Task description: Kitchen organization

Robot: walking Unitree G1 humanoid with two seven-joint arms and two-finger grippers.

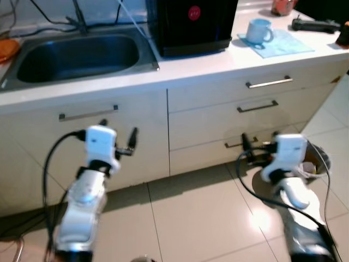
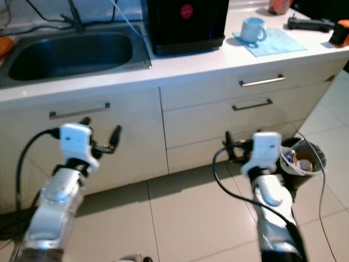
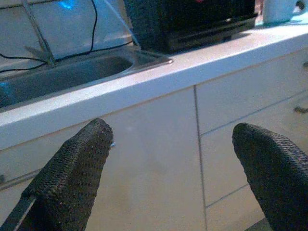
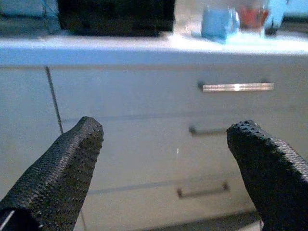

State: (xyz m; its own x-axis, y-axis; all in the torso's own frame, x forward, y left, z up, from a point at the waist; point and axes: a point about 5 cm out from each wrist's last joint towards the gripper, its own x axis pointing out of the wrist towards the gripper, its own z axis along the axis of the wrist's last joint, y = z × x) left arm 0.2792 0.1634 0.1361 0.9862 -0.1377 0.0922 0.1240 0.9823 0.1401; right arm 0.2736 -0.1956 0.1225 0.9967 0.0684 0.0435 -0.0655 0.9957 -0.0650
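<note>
The light-blue mug (image 1: 259,30), upper right on the counter, looks rigid, breakable and glossy, best grasped across its body, while left gripper (image 1: 118,135) and right gripper (image 1: 259,141) hang released, empty.

My head cameras look forward and down from above the worktop (image 1: 218,65), taking in the sink (image 1: 76,57), the black appliance (image 1: 191,24), the blue mug (image 1: 259,31) and the tiled floor (image 1: 196,213) below. The two eyes share nearly the whole scene (the right eye's picture is shifted a little sideways). My left wrist camera sits a little above worktop height, facing about level past its tool's fingers (image 3: 77,178) to the sink's edge and the appliance. My right wrist camera looks level at the drawer handles (image 4: 237,87), with the mug seen blurred above; both wrist views share the worktop's front edge with the head views.
</note>
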